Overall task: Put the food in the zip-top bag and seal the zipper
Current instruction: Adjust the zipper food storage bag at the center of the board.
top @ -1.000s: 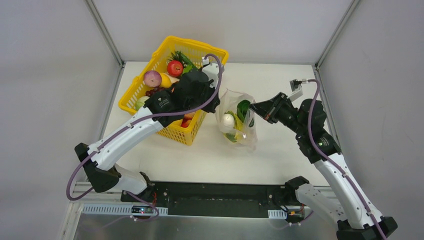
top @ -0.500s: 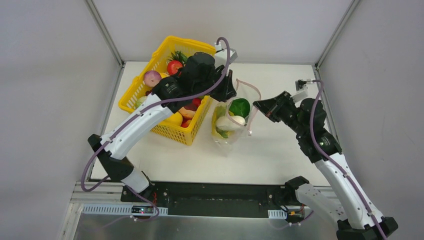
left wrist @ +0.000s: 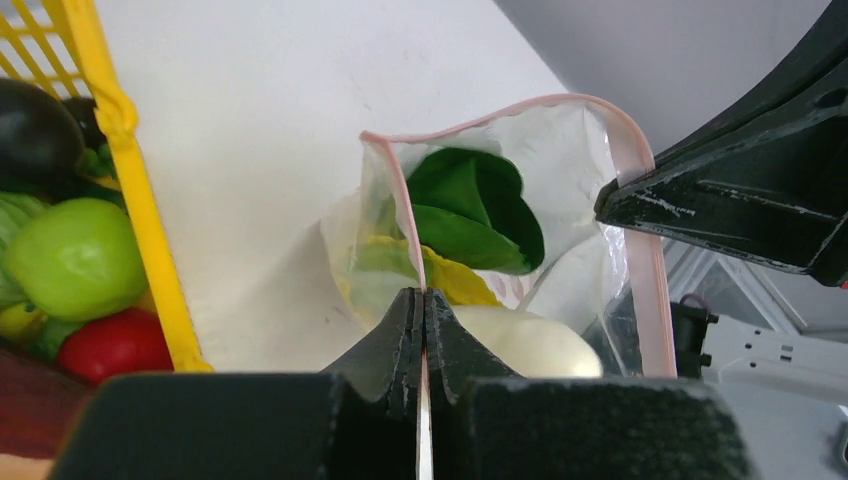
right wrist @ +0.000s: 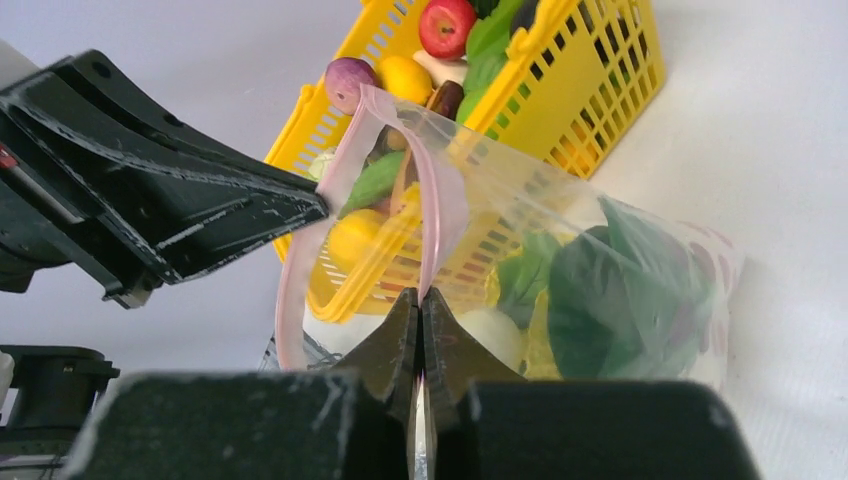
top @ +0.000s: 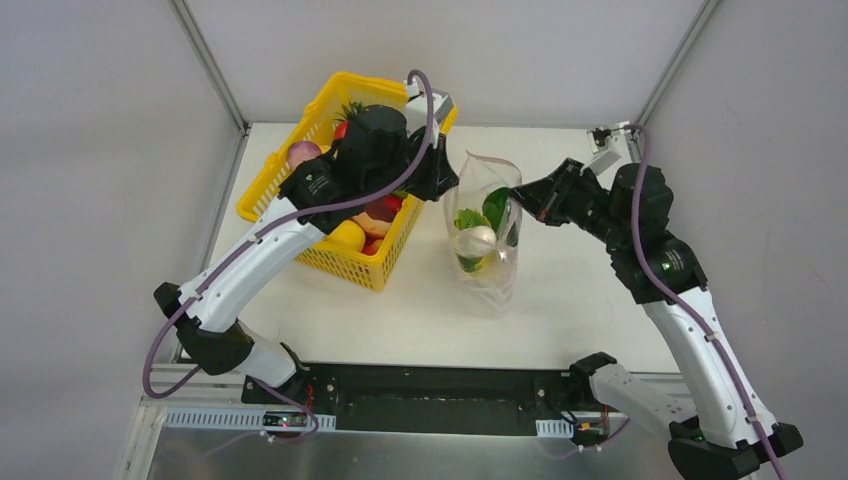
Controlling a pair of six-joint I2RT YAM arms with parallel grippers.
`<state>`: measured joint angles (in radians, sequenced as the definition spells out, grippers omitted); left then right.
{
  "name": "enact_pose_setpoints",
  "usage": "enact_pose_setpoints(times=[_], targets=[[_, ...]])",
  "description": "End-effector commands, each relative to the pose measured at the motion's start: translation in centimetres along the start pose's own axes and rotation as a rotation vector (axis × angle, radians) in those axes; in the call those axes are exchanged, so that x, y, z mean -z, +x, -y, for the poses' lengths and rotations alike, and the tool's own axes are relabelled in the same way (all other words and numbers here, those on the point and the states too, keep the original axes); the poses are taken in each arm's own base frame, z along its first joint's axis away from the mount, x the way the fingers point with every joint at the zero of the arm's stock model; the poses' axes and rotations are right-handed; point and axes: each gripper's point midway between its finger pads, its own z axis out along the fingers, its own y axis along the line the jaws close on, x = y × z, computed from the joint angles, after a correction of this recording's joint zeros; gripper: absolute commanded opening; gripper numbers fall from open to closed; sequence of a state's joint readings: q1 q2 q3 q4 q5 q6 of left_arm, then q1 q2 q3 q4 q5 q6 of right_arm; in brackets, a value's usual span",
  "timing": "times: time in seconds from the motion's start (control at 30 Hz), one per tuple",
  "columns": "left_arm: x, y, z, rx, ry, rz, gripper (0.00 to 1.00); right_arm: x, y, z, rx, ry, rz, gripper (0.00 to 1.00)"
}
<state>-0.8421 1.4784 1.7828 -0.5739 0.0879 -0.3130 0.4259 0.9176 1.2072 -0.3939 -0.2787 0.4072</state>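
Observation:
The clear zip-top bag (top: 483,235) hangs upright between my two grippers, its mouth open at the top. Inside lie leafy greens (left wrist: 470,208), a white radish (left wrist: 525,340) and a yellow ruffled cabbage (left wrist: 455,280). My left gripper (left wrist: 424,297) is shut on the pinkish zipper strip (left wrist: 395,190) at the bag's left edge. My right gripper (right wrist: 420,295) is shut on the zipper strip (right wrist: 440,215) at the right edge. In the top view the left gripper (top: 450,182) and right gripper (top: 527,200) hold the bag's mouth from either side.
The yellow mesh basket (top: 300,150) stands at the back left, close beside the bag, with a red apple (right wrist: 447,25), a purple onion (top: 303,153), a lemon (top: 346,236) and other toy food. Grey walls enclose the table on three sides.
Both grippers have lifted the bag a little higher. The left arm rose at the bag's left edge, and the mouth is now stretched open upward.

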Motion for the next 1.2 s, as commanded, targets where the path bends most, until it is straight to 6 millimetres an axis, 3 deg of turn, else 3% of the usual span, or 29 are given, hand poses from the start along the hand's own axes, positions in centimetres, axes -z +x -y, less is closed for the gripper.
enact_pose_setpoints(times=[0.0, 0.07, 0.13, 0.17, 0.23, 0.37, 0.43, 0.63, 0.77, 0.83, 0.93, 1.0, 1.07, 1.17], targets=[[1.2, -3.4, -0.3, -0.021, -0.029, 0.113, 0.00, -0.6, 0.3, 0.4, 0.092, 0.021, -0.071, 0.00], [-0.8, -0.9, -1.9, -0.001, -0.077, 0.049, 0.00, -2.1, 2.4, 4.8, 0.072, 0.174, -0.136, 0.00], [-2.7, 1.0, -2.6, 0.047, -0.070, 0.010, 0.00, -2.9, 4.0, 7.0, 0.052, 0.245, -0.187, 0.00], [-3.3, 1.4, -2.3, 0.072, -0.042, -0.002, 0.00, -3.1, 4.2, 6.7, 0.048, 0.227, -0.203, 0.00], [-2.9, 0.4, -1.1, 0.087, 0.026, 0.021, 0.00, -3.1, 3.2, 4.5, 0.052, 0.140, -0.182, 0.00], [0.2, -3.2, 1.0, 0.065, 0.106, 0.125, 0.00, -1.5, -0.6, 1.0, 0.102, 0.032, -0.017, 0.00], [1.3, -3.9, 1.2, 0.052, 0.109, 0.158, 0.00, -1.1, -1.4, 0.2, 0.118, 0.011, 0.011, 0.01], [0.5, -2.0, -0.5, 0.076, 0.039, 0.140, 0.00, -3.0, 0.9, 3.0, 0.060, 0.118, -0.110, 0.01], [-0.2, -0.1, -2.6, 0.088, -0.051, 0.109, 0.00, -2.7, 1.4, 1.0, 0.045, 0.022, -0.156, 0.01], [-0.1, 0.4, -3.4, 0.095, -0.078, 0.108, 0.13, -2.5, 1.0, 0.2, 0.038, -0.013, -0.136, 0.01], [0.1, 0.8, -4.1, 0.105, -0.094, 0.110, 0.19, -2.5, 0.8, -0.1, 0.024, -0.024, -0.130, 0.01], [0.4, 0.8, -4.2, 0.107, -0.094, 0.115, 0.34, -2.7, 1.0, -0.1, 0.019, -0.026, -0.140, 0.01], [0.9, 0.5, -4.2, 0.106, -0.090, 0.127, 0.40, -2.8, 1.1, 0.0, 0.014, -0.023, -0.145, 0.01], [2.0, -0.2, -4.1, 0.097, -0.084, 0.157, 0.60, -2.7, 1.0, -0.1, 0.014, -0.026, -0.136, 0.01]])
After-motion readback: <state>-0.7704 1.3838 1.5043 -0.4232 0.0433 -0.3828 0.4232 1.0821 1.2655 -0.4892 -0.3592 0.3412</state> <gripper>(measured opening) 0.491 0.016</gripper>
